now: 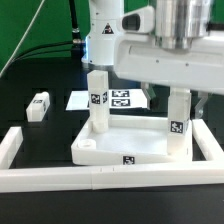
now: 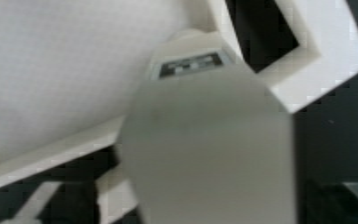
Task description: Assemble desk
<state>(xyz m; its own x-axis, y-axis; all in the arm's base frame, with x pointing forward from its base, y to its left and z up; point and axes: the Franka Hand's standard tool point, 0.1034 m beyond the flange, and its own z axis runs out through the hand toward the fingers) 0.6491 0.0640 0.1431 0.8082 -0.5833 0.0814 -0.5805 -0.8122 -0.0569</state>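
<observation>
The white tray-like tabletop (image 1: 130,148) lies in the middle of the black table, and its ribbed surface (image 2: 69,70) fills part of the wrist view. Two white tagged legs stand upright in its corners, one on the exterior view's left (image 1: 98,100) and one on the right (image 1: 177,122). My gripper (image 1: 180,98) hangs over the right leg, straddling its top. In the wrist view that leg (image 2: 202,140) is a big blurred grey post between my fingers, and dark gaps on both sides show the gripper (image 2: 202,208) open. Another leg (image 1: 39,105) lies loose at the left.
The long white border frame (image 1: 100,176) runs along the front and up both sides of the work area. The marker board (image 1: 120,98) lies flat behind the tabletop. The robot's white base (image 1: 100,30) stands at the back.
</observation>
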